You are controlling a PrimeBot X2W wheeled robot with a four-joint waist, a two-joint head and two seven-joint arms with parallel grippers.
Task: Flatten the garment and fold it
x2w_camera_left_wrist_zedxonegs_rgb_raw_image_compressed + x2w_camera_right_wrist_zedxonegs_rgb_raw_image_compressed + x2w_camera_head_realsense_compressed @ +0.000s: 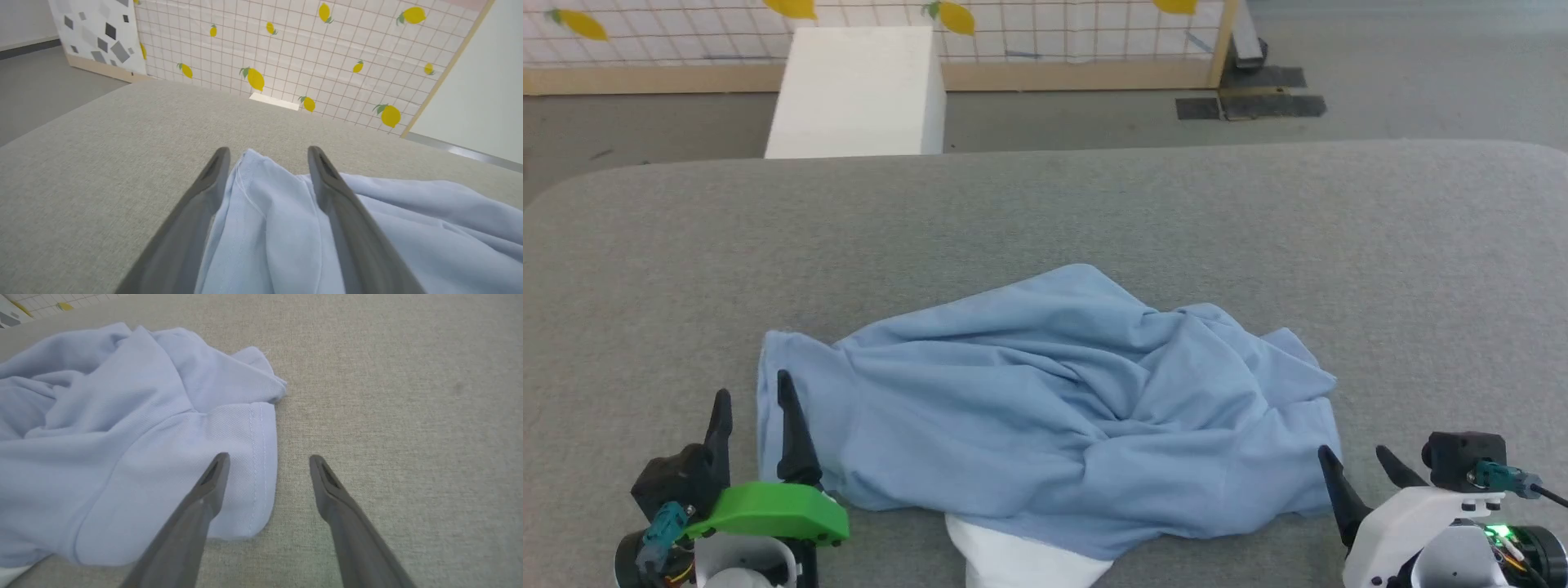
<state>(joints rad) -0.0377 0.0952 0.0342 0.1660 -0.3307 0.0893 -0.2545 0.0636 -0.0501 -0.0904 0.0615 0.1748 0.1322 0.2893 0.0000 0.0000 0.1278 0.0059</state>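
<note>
Nearest the robot, both grippers are sitting low over the near side of the table. Left gripper is holding its jaws apart, straddling the left edge of the garment, probably lining up a pinch there. Right gripper is gaping too, one finger over the stitched hem corner and the other over bare table. Garment is lying crumpled mid-table, partly covering a white cloth. Beyond the table a white box is standing; can't tell if it's holding anything.
</note>
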